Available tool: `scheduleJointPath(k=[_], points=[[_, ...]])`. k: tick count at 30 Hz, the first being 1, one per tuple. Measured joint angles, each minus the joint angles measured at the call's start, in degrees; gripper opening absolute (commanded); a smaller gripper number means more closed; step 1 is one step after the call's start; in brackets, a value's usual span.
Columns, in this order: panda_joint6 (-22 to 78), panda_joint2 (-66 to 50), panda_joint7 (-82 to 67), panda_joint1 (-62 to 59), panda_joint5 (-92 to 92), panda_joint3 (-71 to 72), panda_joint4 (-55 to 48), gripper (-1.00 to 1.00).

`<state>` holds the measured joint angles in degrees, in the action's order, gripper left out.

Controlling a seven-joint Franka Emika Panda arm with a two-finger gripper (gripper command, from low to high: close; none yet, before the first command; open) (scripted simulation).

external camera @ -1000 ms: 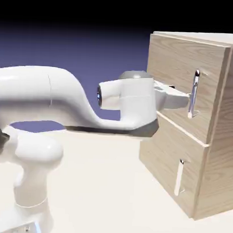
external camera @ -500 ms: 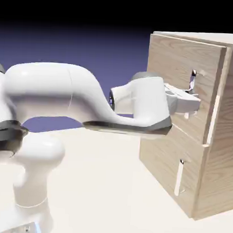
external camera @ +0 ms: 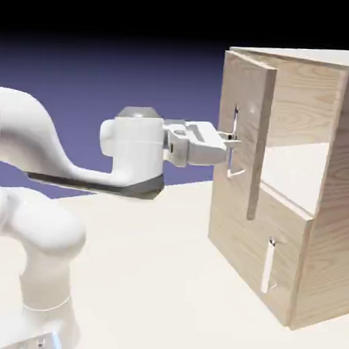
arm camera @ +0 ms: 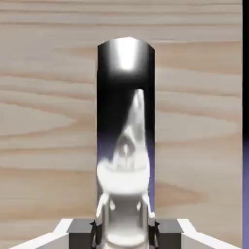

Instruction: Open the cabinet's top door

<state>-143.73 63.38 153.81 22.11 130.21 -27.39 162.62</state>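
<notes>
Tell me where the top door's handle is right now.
In the exterior view the handle stands right of centre on the swung-open top door, clamped in the gripper, above the lower door. In the hand view it fills the middle, between the fingertips.

1 cabinet, 2 doors, 2 handles, 1 arm w/ 1 tool

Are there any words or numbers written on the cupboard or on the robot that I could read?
None: no words, numbers, labels or signs show in either view.
The cabinet is plain wood grain.
The top door and its handle carry no marks.
The arm and gripper are plain white, with no brand.
</notes>
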Motion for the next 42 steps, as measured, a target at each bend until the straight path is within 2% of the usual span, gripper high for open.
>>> scheduleJointPath(k=[11,22,32,42], points=[[12.61,11.46,-9.02,-4.03,-27.45,20.99,9.52,-1.0],[29.79,13.61,-12.5,0.66,-53.51,43.64,9.82,-1.0],[47.45,4.33,-10.33,-0.55,-73.53,64.4,0.34,-1.0],[66.08,-7.94,-7.12,-15.32,-87.84,84.85,-18.71,-1.0]])
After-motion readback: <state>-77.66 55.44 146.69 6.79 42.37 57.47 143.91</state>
